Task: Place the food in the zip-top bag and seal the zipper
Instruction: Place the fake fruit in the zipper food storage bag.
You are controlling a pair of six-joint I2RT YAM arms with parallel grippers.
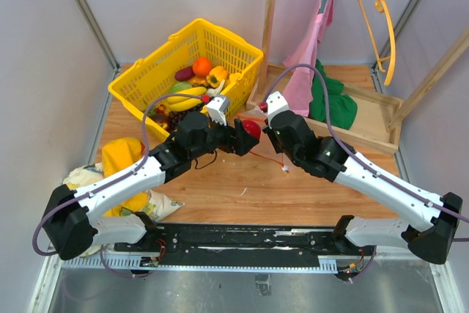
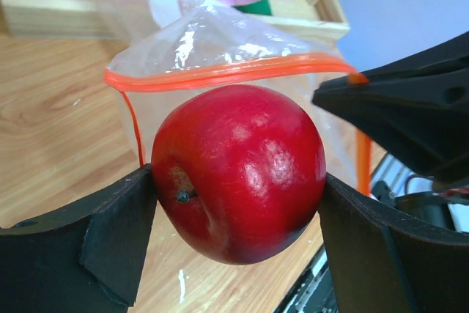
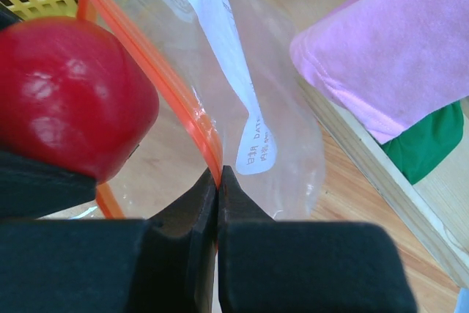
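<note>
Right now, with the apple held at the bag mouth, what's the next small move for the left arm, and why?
Probably ease the left gripper forward to carry the red apple past the zipper into the zip-top bag before releasing. The right gripper pinches the zipper, holding the mouth open; the apple appears just outside it.

The shiny red round toy apple (image 2: 238, 174) has a dark stem spot. The clear crinkly plastic bag (image 2: 212, 42) has a thin orange-red strip (image 2: 220, 72) along its mouth and a white paper label (image 3: 238, 93) with grey letters. The plastic mesh basket (image 1: 150, 75) is yellow; the wooden tabletop (image 2: 51, 130) is light brown.
</note>
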